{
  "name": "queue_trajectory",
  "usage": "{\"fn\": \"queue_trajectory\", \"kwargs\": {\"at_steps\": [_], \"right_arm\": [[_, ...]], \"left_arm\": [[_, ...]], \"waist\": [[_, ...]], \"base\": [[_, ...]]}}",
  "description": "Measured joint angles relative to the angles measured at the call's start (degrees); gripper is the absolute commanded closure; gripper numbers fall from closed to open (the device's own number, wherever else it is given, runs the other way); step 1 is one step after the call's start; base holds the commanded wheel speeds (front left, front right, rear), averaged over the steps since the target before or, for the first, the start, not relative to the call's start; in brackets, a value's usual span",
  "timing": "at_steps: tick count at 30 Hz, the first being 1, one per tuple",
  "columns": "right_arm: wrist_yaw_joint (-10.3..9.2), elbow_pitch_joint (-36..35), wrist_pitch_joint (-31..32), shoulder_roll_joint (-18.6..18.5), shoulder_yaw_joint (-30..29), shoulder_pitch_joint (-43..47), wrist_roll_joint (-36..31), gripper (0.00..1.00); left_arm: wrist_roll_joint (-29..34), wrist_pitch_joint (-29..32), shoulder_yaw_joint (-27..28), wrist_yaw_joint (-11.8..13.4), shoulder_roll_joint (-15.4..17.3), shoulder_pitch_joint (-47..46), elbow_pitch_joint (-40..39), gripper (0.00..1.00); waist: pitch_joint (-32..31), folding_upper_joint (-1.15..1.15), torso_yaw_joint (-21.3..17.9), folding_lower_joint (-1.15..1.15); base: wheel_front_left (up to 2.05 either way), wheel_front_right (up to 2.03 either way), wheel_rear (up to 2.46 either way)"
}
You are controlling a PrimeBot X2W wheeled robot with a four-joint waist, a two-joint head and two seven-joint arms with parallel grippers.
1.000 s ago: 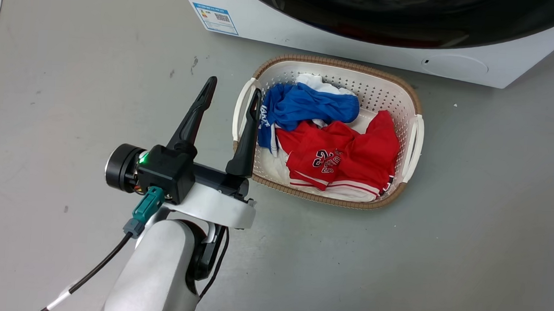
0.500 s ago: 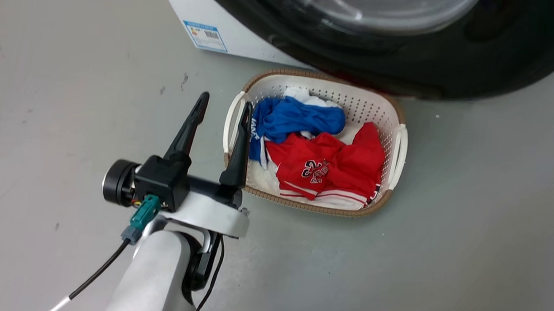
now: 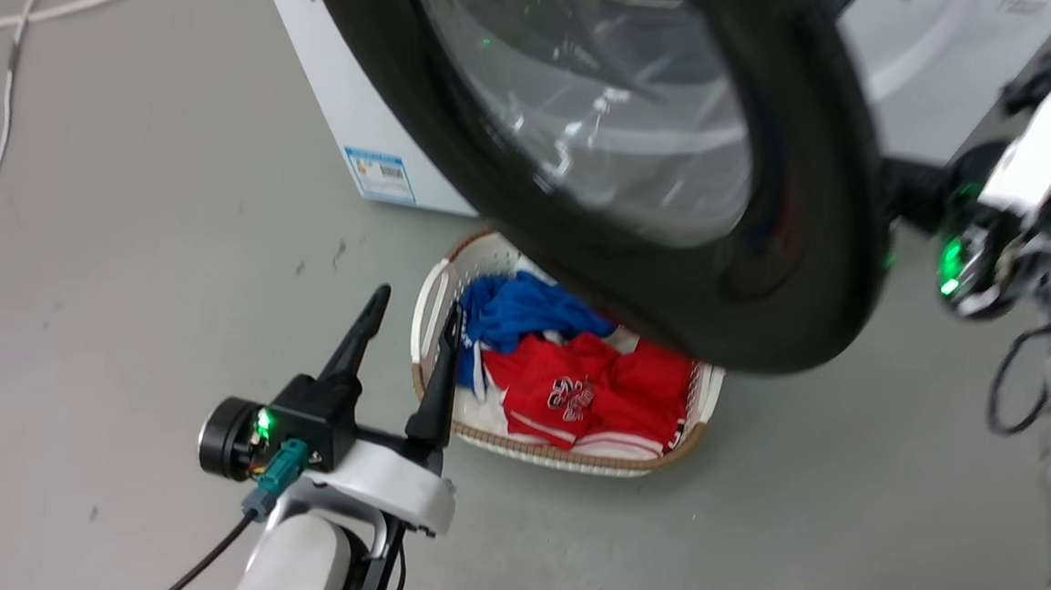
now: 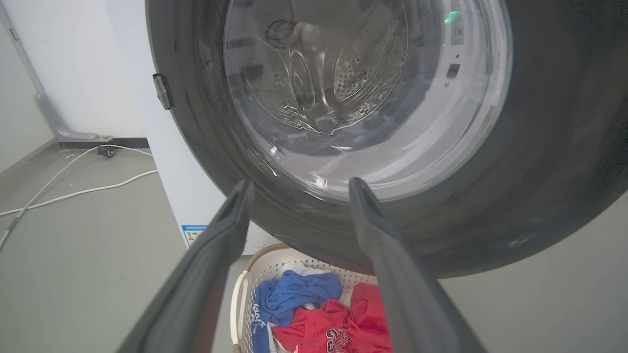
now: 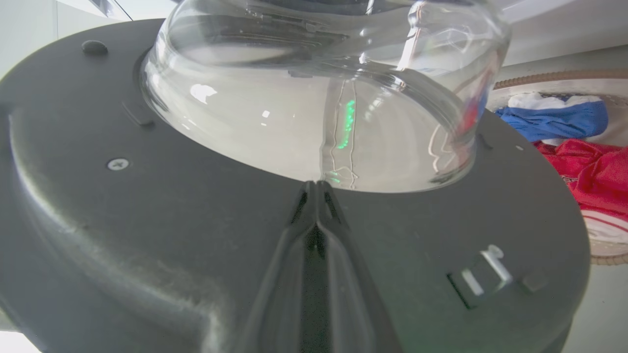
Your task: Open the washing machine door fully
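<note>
- The door stood open from the washer, above the basket.
- The right gripper was at the door's inner face, jaws pressed together.
- The left gripper hovered by the basket's left edge, jaws spread.

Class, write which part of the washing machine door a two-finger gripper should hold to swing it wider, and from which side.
Hold the washing machine door by its black rim at the free edge, coming from the robot's right, a finger on each face. That edge lies farthest from the hinge bracket, likely giving most leverage; the glass bowl bulges, too wide.
</note>
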Motion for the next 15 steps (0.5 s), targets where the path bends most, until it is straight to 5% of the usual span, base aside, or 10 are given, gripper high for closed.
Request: {"fn": "queue_trajectory", "kwargs": {"at_steps": [7, 15], "right_arm": [[0.00, -11.4, 3.4, 7.2, -0.6, 14.2, 1.6, 1.00], [0.00, -18.1, 4.4, 8.7, 3.2, 22.6, 5.6, 1.00]], "left_arm": [[-0.1, 0.0, -0.7, -1.3, 0.0, 3.0, 2.9, 0.00], [-0.9, 0.0, -1.0, -1.8, 0.0, 4.4, 3.8, 0.00]], "waist": [[-6.6, 0.00, -0.1, 0.00], [-10.2, 0.00, 0.6, -0.01]], "base": [[0.00, 0.00, 0.00], [0.00, 0.00, 0.00]]}}
